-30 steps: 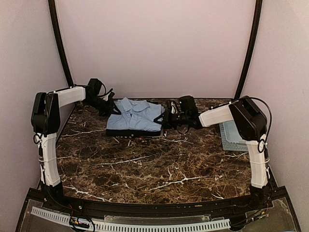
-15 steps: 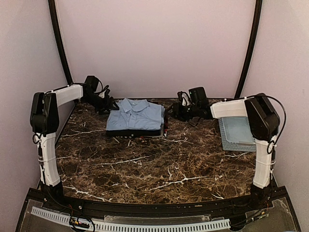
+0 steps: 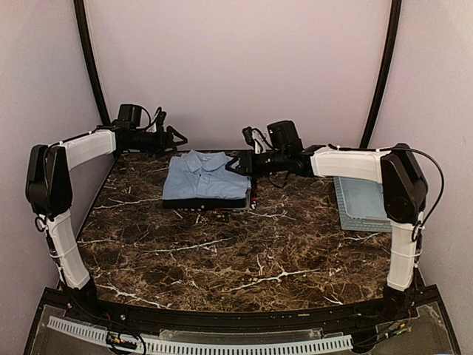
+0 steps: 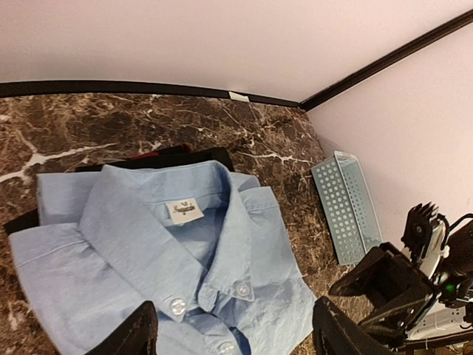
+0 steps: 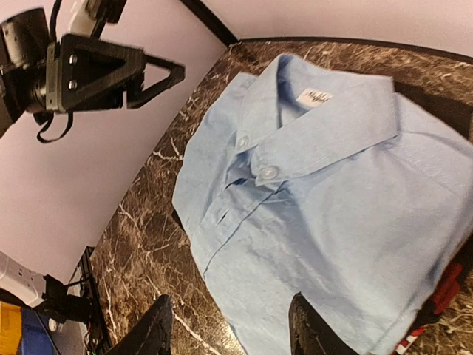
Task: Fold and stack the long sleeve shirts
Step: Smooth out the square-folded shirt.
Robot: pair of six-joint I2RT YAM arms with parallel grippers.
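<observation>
- Dark brown marble-patterned table (image 3: 244, 251): carries everything, with both arm bases at its near edge.
- Large light blue cloth shirt (image 3: 207, 179): folded to a rectangle and lying flat near the middle of the table's far edge. Its collar faces the far edge and its button front faces up. The collar-to-hem axis runs far to near.
- Black cloth shirt (image 3: 203, 203): folded directly under the blue one. Only a dark rim shows along the near side and at the far corners. The stack looks complete, by my judgement.
- Pale blue plastic lattice basket (image 3: 362, 203): flat by the table's right edge, well apart from the stack.
- Left gripper (image 4: 233, 336): jaws spread, nothing in them. It hangs off the stack's far-left corner, raised above the table and aimed right, across the collar.
- Right gripper (image 5: 233, 325): jaws parted and empty, aimed left at the stack's far-right corner, raised above the cloth. It looks the nearer of the two. Any tidying grasp probably falls to it, reaching left across the stack.
- Small white neck label (image 4: 183, 211): inside the blue collar, facing up.
</observation>
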